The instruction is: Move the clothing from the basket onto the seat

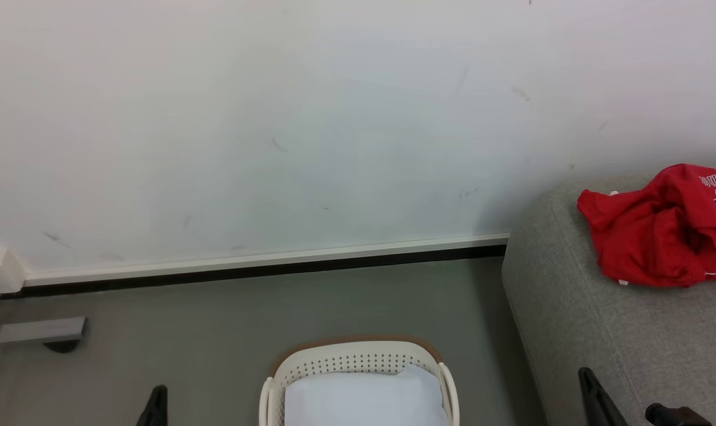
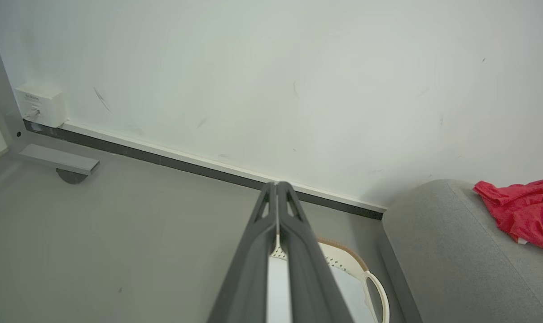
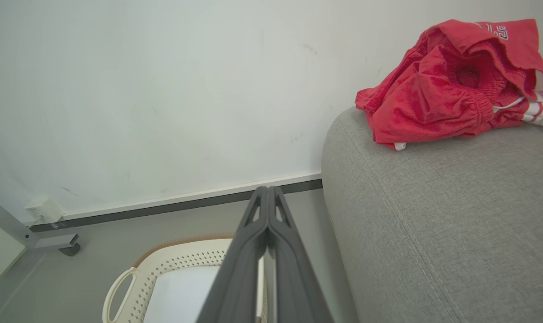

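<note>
The red clothing point(image 1: 660, 231) lies crumpled on the grey seat point(image 1: 600, 331) at the right, white lettering and a 23 showing on it. It also appears on the seat point(image 3: 433, 224) as a red heap of clothing point(image 3: 442, 89) with white stripe trim. The cream basket point(image 1: 358, 358) with a brown rim stands on the floor at bottom centre and holds a pale sheet point(image 1: 364, 396). My left gripper point(image 2: 277, 185) is shut on nothing, left of the basket point(image 2: 370, 287). My right gripper point(image 3: 267, 188) is shut too, in front of the seat.
A white wall with a dark skirting strip point(image 1: 263, 266) runs behind the basket. A grey metal foot point(image 1: 38, 331) and a white wall box point(image 2: 40, 103) sit at the far left. Grey floor point(image 1: 186, 319) lies around the basket.
</note>
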Tool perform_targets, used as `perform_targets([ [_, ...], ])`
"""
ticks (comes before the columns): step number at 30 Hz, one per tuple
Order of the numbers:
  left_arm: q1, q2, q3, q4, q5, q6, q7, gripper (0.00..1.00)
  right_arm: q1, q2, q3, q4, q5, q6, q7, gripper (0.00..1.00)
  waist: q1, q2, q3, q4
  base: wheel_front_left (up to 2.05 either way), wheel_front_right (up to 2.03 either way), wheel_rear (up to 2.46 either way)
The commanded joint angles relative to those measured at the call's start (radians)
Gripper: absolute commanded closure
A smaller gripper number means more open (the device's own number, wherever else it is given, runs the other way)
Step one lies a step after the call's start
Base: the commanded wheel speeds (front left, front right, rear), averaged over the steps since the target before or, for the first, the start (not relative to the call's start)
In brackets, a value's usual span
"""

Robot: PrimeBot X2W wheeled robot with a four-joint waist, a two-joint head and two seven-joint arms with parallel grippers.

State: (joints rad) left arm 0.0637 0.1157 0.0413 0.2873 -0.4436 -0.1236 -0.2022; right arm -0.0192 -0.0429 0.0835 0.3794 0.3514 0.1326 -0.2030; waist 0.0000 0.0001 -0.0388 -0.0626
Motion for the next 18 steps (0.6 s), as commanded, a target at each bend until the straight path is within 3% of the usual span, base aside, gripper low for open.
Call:
perform_targets([
  [1,-0.028,0.007,0.008,-0.018,-0.035,0.002,0.008,1.00,-0.028,-0.006,-0.009,-0.022,0.036,0.000,0.006,1.00,0.0000,-0.0001,0.000,0.001,0.00,0.00,0.00],
  [18,-0.059,-0.010,0.022,-0.045,-0.298,0.017,0.077,1.00,-0.049,-0.012,-0.048,-0.047,0.324,-0.001,0.073,1.00,0.0000,-0.0001,0.006,0.010,0.00,0.00,0.00],
])
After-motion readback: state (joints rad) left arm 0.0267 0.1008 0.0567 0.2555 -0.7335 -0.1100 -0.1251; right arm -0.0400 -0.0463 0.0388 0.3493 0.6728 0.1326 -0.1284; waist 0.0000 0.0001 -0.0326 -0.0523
